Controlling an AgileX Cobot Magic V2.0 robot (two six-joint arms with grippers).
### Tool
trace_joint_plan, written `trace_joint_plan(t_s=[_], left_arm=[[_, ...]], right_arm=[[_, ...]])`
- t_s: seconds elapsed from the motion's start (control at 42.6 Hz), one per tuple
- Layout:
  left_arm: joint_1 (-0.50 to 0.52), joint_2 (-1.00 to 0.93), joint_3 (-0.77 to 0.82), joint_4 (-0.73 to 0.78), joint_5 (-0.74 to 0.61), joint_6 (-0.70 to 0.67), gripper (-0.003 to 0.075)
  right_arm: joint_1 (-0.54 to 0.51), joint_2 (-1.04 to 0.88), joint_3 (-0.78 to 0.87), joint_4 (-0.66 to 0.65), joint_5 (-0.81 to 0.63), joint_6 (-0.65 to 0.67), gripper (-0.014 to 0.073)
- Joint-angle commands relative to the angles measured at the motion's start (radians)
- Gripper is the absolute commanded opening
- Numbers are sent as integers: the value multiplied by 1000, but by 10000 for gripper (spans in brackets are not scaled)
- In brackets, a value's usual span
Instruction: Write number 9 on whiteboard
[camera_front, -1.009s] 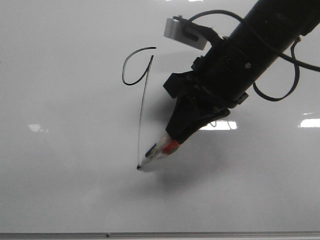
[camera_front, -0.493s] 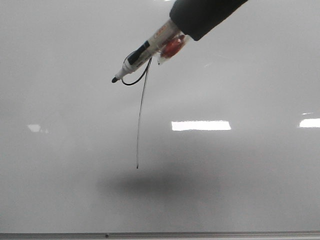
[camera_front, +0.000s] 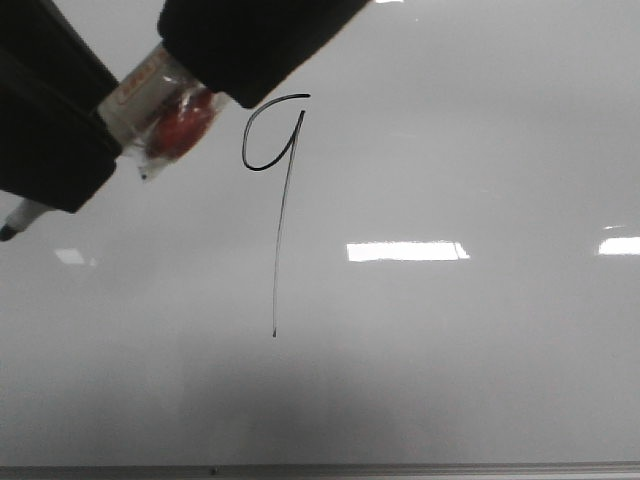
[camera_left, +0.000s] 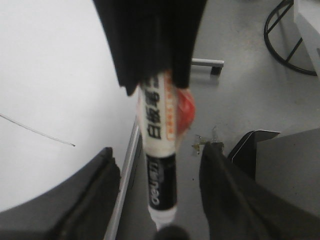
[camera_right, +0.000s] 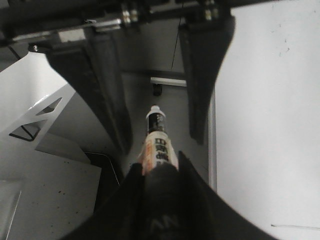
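Observation:
The number 9 (camera_front: 275, 200) stands in thin black line on the whiteboard (camera_front: 450, 350), a small loop above a long slanted tail. My right gripper (camera_front: 215, 85) is shut on a white and black marker (camera_front: 150, 90) with a red blob taped to it, held up off the board near the front view's upper left. My left gripper (camera_front: 105, 115) is open, one finger on each side of the marker's tip end, apart from it. In the left wrist view the marker (camera_left: 157, 130) hangs between the open fingers (camera_left: 100, 175). In the right wrist view my right gripper (camera_right: 160, 170) grips the marker (camera_right: 156, 135).
The board's grey metal frame (camera_front: 400, 468) runs along the near edge. Bright glare patches (camera_front: 405, 251) lie on the board. Beyond the board's edge are grey floor, a round black stand (camera_left: 285, 35) and a white structure (camera_right: 35, 125).
My right gripper lifted the marker from the tail's lower end and carried it up and left. My left gripper came into the front view with open fingers round the marker's tip.

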Motion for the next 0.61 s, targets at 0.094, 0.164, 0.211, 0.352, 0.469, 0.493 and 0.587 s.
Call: trace_joint_plan(t_s=[0.094,0.164,0.211,0.352,0.469,0.493,0.587], left_arm=[[-11,-4,-35,-29,-45,-10,272],[-11,-4,-35,-29,-45,-10,233],[-11,-4,-35,-29,-45,-10,202],[-11,-4,-35,-29,-45,-10,74],[-11,-4,-35,-29,-45,-10,-14],[-11,-4,-35,-29,-45,-10,-18],[-11,-4,-35,-29,-45,-10,-19]], right_arm=[[8,-36,-34,36,-31,-13,-70],[8,-36,-34,36,-31,-13,-70],[8,-36,-34,36,-32,-13,-70],[8,-35,-34,36,-44,-13,-68],[8,-35,-34,36,-56,-9,30],[8,-35,-34,37,-59,-7,71],[6,-35,-34,37,-79,26,315]])
